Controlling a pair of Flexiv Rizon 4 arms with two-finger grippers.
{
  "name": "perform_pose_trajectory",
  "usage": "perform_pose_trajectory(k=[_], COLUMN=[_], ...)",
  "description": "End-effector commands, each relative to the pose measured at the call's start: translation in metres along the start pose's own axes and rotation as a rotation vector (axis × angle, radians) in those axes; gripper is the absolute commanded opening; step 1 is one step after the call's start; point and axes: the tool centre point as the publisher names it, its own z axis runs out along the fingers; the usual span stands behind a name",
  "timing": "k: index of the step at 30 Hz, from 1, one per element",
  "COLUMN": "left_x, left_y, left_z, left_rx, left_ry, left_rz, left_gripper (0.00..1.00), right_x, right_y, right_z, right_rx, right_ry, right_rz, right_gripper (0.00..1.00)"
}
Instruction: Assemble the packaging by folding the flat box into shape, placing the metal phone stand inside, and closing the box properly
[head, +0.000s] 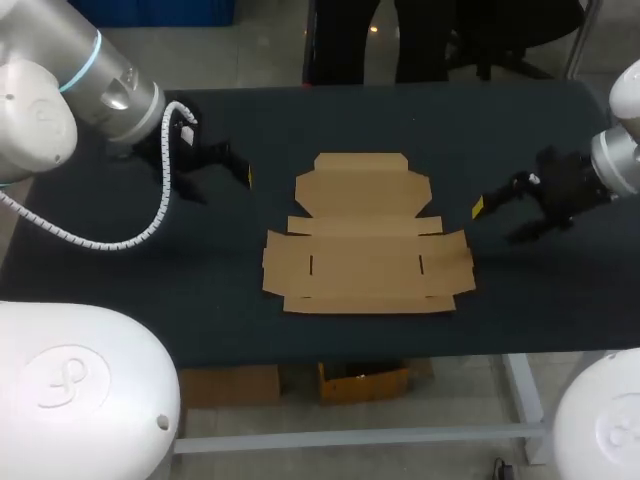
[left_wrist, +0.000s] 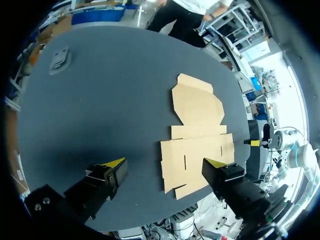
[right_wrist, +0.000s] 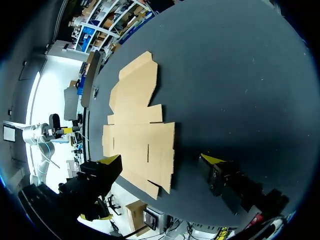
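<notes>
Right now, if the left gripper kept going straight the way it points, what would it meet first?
Probably the flat box, near its lid flap; only bare table lies between. Height is unclear, so the left gripper might pass over it.

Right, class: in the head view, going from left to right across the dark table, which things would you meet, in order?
left tool → flat cardboard box → right tool
</notes>
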Motion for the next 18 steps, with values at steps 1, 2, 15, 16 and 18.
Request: perform_pose_trajectory(k=[1,2,15,16,18], left_x=[0.0029,0.0027,0.0009,0.0009,0.0009], left_y=[0.0091,0.0107,0.0122,0.0122,0.0122], left_z=[-0.0065,-0.0069,-0.0096,-0.0096,-0.0096], left_rx=[-0.014,-0.017,-0.033,-0.033,-0.033], left_ry=[0.010,0.013,0.029,0.029,0.029], left_rz=[-0.005,-0.006,-0.016,-0.016,-0.016], left_gripper=[1.00,1.00,1.00,1.00,1.00], right_x=[0.0063,0.0066,0.0066,0.0066,0.0066], right_y=[-0.0017,-0.0005,-0.0005,-0.0005,-0.0005], right_z=[-0.0174,-0.0198,-0.0198,-0.0198,-0.0198], right_rx=[0.002,0.001,0.001,0.001,0.001], right_ry=[-0.047,-0.052,-0.052,-0.052,-0.052], right_rz=[0.005,0.006,0.006,0.006,0.006], right_gripper=[1.00,1.00,1.00,1.00,1.00])
